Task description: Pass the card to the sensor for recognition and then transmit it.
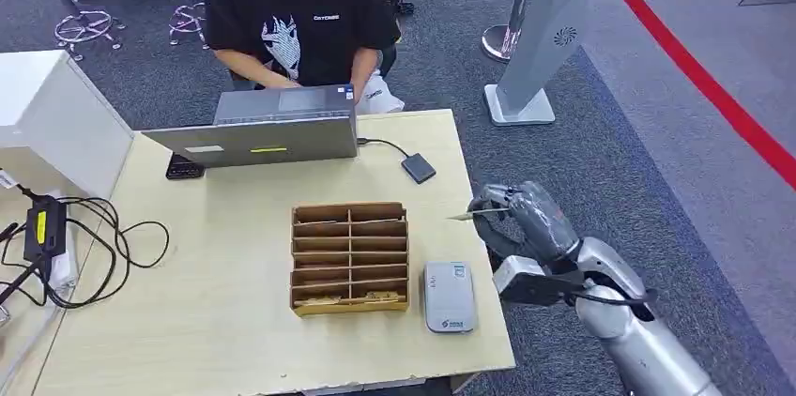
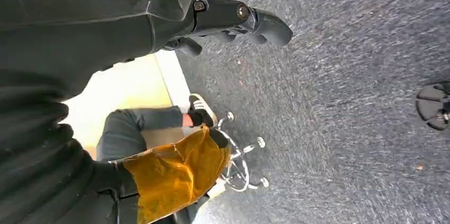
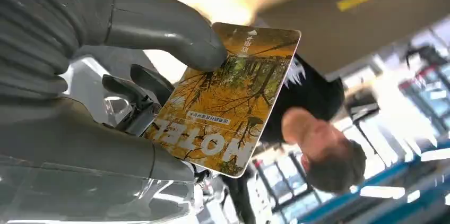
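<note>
Right wrist view, right hand (image 3: pixel 132 91) pinching card (image 3: pixel 228 99) between thumb and fingers, left hand (image 2: pixel 233 19) open, holding nothing

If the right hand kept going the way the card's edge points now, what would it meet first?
Probably the wooden divided organizer. The right hand pinches the card beyond the table's right edge, pointing left across it. If the card is carried high enough, it may pass over; depth is unclear.

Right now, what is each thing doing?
card: pinched in the right hand, off the table's edge
left hand: holds nothing, above the floor
card reader: flat on the table, nothing on it
wooden organizer: a few cards in its front slots
laptop: open
</note>
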Robot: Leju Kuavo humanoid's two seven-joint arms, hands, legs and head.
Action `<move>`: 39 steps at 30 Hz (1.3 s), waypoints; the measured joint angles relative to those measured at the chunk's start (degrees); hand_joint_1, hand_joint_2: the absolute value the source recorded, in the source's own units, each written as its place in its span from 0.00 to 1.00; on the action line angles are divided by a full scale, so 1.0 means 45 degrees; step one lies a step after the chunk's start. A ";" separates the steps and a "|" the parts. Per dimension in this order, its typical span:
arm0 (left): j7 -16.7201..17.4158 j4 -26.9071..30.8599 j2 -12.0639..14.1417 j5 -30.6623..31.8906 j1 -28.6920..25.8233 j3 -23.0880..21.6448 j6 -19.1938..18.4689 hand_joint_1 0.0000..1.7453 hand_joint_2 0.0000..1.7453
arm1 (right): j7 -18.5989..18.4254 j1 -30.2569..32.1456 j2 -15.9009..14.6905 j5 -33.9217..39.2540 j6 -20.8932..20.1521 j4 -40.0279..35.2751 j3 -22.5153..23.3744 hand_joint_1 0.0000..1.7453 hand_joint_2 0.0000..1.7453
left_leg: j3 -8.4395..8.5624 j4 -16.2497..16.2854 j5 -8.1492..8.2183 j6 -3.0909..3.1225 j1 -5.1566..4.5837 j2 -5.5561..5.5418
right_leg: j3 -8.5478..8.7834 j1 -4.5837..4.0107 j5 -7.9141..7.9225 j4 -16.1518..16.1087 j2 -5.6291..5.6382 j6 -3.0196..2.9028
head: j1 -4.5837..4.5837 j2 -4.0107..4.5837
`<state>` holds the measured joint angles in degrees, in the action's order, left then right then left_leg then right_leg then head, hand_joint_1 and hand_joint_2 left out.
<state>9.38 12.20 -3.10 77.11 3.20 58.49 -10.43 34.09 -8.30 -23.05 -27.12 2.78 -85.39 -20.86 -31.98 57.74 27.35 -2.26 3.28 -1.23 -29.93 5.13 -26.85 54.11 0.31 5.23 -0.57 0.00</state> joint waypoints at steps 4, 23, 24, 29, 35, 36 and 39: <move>0.0000 0.0000 0.0015 -0.0015 0.0003 0.0117 0.0019 0.00 1.00 | -0.0610 0.0885 -0.0940 -0.1109 -0.1059 -0.0740 0.0351 1.00 1.00 | -0.0002 -0.0002 0.0011 0.0012 -0.0003 0.0026 | -0.0008 0.0001 -0.0001 0.0000 0.0019 -0.0001 | -0.0005 0.0000; 0.0000 0.0000 0.0005 0.0461 0.0150 0.0214 -0.0146 0.00 1.00 | -0.2660 -0.4568 -0.2023 -0.1671 -0.3659 0.3533 -0.6302 1.00 1.00 | 0.0002 -0.0004 -0.0023 0.0021 0.0000 0.0052 | -0.0008 -0.0001 0.0019 0.0018 0.0051 0.0003 | -0.0010 0.0000; 0.0005 0.0000 0.0005 0.0476 0.0157 0.0214 -0.0146 0.00 1.00 | -0.2773 -0.4683 -0.1949 -0.1715 -0.3649 0.3691 -0.6499 1.00 1.00 | 0.0001 -0.0004 -0.0023 0.0021 0.0000 0.0051 | -0.0008 -0.0001 0.0019 0.0018 0.0049 0.0004 | -0.0010 0.0000; 0.0024 0.0000 0.0005 0.0520 0.0167 0.0214 -0.0146 0.00 1.00 | -0.3332 -0.5266 -0.1575 -0.1986 -0.3566 0.4592 -0.7502 1.00 1.00 | 0.0003 -0.0005 -0.0024 0.0021 0.0000 0.0049 | -0.0008 -0.0001 0.0019 0.0018 0.0044 0.0004 | -0.0010 0.0000; 0.0034 0.0000 0.0005 0.0578 0.0176 0.0214 -0.0146 0.00 1.00 | -0.3735 -0.5867 -0.1220 -0.2069 -0.3415 0.5415 -0.8538 1.00 1.00 | 0.0014 -0.0004 -0.0024 0.0021 0.0000 0.0051 | -0.0004 -0.0001 0.0020 0.0018 0.0050 0.0003 | 0.0000 0.0000; 0.0034 0.0005 0.0005 0.0578 0.0181 0.0214 -0.0146 0.00 1.00 | -0.3759 -0.5933 -0.1181 -0.2060 -0.3391 0.5497 -0.8630 1.00 1.00 | 0.0013 -0.0004 -0.0024 0.0021 0.0000 0.0051 | -0.0004 -0.0001 0.0020 0.0018 0.0048 0.0003 | -0.0010 0.0000; 0.0034 0.0000 0.0010 0.0578 0.0180 0.0214 -0.0146 0.00 1.00 | -0.3808 -0.6095 -0.1089 -0.2035 -0.3338 0.5686 -0.8883 1.00 1.00 | 0.0015 -0.0004 -0.0024 0.0021 0.0000 0.0051 | -0.0004 -0.0001 0.0020 0.0017 0.0048 0.0003 | -0.0010 0.0000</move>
<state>9.53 12.20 -3.06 79.71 4.01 59.45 -11.08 16.96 -35.72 -27.95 -36.28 -12.24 -59.80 -60.83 -31.92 57.73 27.24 -2.17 3.28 -1.00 -29.95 5.13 -26.76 54.19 0.53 5.24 -0.61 0.00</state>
